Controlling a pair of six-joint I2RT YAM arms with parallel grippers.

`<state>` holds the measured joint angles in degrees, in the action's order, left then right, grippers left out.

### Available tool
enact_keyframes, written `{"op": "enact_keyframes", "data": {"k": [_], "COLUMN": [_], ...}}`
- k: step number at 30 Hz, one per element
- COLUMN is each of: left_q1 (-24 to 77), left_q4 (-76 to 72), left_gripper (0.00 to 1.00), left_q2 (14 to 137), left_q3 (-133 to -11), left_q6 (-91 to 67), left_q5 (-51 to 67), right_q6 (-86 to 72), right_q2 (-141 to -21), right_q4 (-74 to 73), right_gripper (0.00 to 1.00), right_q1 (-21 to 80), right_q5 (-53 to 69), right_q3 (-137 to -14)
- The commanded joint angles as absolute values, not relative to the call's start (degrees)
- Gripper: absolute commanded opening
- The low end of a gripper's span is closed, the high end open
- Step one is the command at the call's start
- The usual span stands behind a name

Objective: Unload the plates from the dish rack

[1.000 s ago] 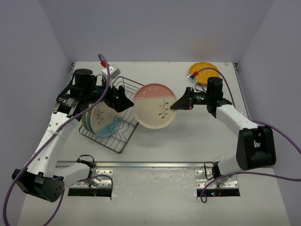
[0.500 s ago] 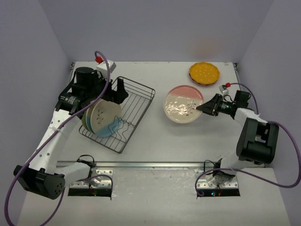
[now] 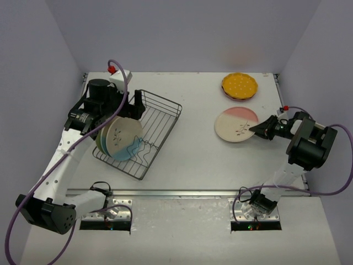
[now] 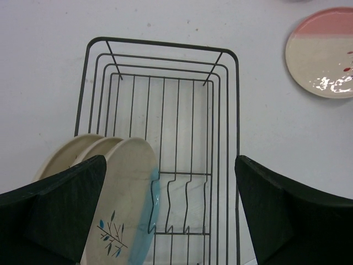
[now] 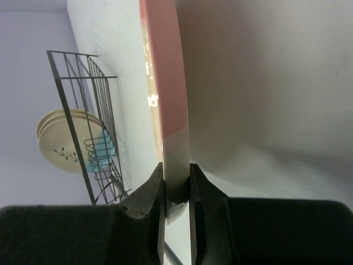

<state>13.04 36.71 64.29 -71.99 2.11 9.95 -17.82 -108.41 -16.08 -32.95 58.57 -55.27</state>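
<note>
Pink/cream plate (image 3: 236, 125) w/ sprig, orange dotted plate (image 3: 239, 84), grey rack (image 3: 163, 118).

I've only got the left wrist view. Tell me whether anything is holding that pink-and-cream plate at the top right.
Observer: Yes. The right gripper is shut on the rim of the pink-and-cream plate, which is pinched between its two fingers.
Operator: Report what else lies out on that side.
Observer: An orange dotted plate lies on the table beyond the held plate. It is near the far right corner, with a gap between the two.
</note>
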Motion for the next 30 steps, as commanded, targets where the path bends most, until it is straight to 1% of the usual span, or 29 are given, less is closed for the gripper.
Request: {"op": "enact_keyframes", "data": {"k": [1,5,10,13,16,18,19,21,23,25,29,30], "left_q1": [12.5,12.1,11.7,11.7,11.5,11.4,11.4,11.3,11.3,11.3,11.3,11.3], "left_q4": [36.7,37.7,39.3,40.1,41.3,42.1,42.9,44.2,45.0,45.3,45.6,45.8], "left_gripper": [1.0,1.0,1.0,1.0,1.0,0.96,0.92,0.84,0.76,0.7,0.67,0.66], "left_q2": [63.3,62.2,61.9,61.9,62.3,62.5,62.7,63.2,63.9,64.3,65.4,66.5], "left_q3": [-73.3,-72.4,-71.9,-70.8,-69.0,-68.2,-67.6,-67.1,-66.4,-65.4,-64.0,-63.5], "left_q6": [1.4,1.7,2.5,3.6,5.4,6.3,7.0,7.7,8.5,9.0,9.4,9.6], "left_q5": [7.1,1.9,-2.7,-5.5,-9.6,-10.3,-10.4,-10.5,-10.6,-10.2,-9.1,-8.6], "right_q6": [-15.4,-14.7,-13.4,-12.6,-11.4,-10.7,-10.4,-9.2,-7.6,-6.2,-3.9,-2.6], "right_q2": [-109.9,-112.1,-114.1,-114.4,-114.4,-114.1,-113.6,-113.0,-111.6,-110.1,-106.1,-103.6], "right_q4": [-17.3,-19.6,-21.8,-23.1,-23.7,-23.7,-23.7,-23.8,-23.4,-22.9,-22.5,-22.7], "right_gripper": [0.0,0.0,0.01,0.12,0.2,0.28,0.35,0.41,0.45,0.49,0.55,0.6], "right_q1": [-33.6,-33.7,-33.7,-33.7,-33.7,-33.7,-33.7,-33.5,-33.2,-33.0,-31.7,-30.6], "right_q5": [56.3,46.7,38.1,35.5,31.5,29.4,27.7,25.9,24.1,23.2,23.1,23.4], "right_q3": [-61.4,-64.1,-67.7,-69.7,-71.1,-71.5,-71.9,-72.6,-72.3,-71.5,-70.5,-70.0]}}
